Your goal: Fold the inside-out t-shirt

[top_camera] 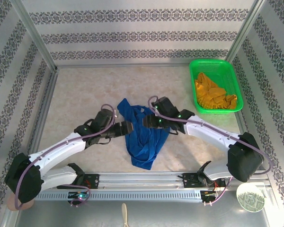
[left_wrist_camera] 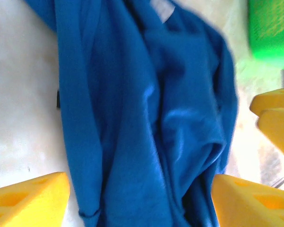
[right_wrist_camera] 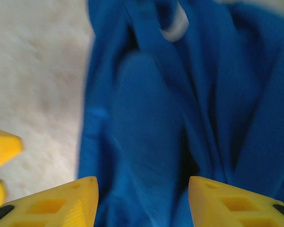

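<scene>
The soft, wrinkled royal-blue t-shirt lies bunched in a long strip at the pale table's centre. The left gripper at its 9 o'clock and the right gripper at 3 o'clock both have their blocky yellow fingers spread apart.

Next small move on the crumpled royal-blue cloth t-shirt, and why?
Probably pinch opposite edges of the royal-blue cloth t-shirt and draw them apart. It lies bunched in a narrow, wrinkled heap between the left gripper and right gripper, both open and holding nothing; it likely needs flattening before any fold.
</scene>
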Robot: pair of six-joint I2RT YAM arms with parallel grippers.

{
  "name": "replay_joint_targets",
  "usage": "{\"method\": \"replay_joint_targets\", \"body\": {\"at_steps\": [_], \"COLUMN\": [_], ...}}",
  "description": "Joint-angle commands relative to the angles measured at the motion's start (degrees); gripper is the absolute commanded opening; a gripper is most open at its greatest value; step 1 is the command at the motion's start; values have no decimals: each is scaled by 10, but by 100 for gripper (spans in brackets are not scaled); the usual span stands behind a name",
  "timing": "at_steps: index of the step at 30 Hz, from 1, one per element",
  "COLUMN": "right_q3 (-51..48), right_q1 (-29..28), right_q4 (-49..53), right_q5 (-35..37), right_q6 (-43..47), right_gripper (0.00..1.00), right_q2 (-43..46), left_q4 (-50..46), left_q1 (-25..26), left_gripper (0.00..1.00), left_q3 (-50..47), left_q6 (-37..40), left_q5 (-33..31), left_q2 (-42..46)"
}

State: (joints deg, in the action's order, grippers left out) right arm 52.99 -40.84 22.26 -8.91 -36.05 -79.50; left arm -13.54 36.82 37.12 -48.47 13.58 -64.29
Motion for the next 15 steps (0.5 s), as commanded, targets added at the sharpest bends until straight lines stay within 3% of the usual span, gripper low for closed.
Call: {"method": "replay_joint_targets", "body": {"at_steps": [1, 5, 10, 11, 12, 13, 14, 15], "right_q3": [-6, 14, 61, 71, 78, 84, 85, 83], "right_q1": [-29, -52, -50, -46, -42, -35, -24, -14], "right_q4": [-24, -17, -9, -8, -9, -9, -16, -25], "right_q5": [40, 71, 102, 98, 95, 90, 79, 64], "right_q6": [-4, 0, 9, 13, 16, 19, 23, 26], "right_gripper": [59, 66, 65, 59, 43, 18, 0, 0], "right_q2": [-15, -63, -128, -142, -149, -151, -144, -132], "left_q4": [46, 58, 90, 97, 102, 109, 114, 120], "left_q1": [22, 37, 43, 44, 44, 44, 44, 44], "left_gripper": [78, 79, 79, 79, 78, 74, 61, 46], "left_q3": [-30, -24, -7, -3, 2, 6, 9, 10], "left_q6": [-35, -29, -26, -27, -25, -24, -24, -23], "left_q5": [-48, -58, -62, -63, -65, -67, -69, -70], "left_q2": [-20, -62, -123, -136, -148, -161, -173, -181]}}
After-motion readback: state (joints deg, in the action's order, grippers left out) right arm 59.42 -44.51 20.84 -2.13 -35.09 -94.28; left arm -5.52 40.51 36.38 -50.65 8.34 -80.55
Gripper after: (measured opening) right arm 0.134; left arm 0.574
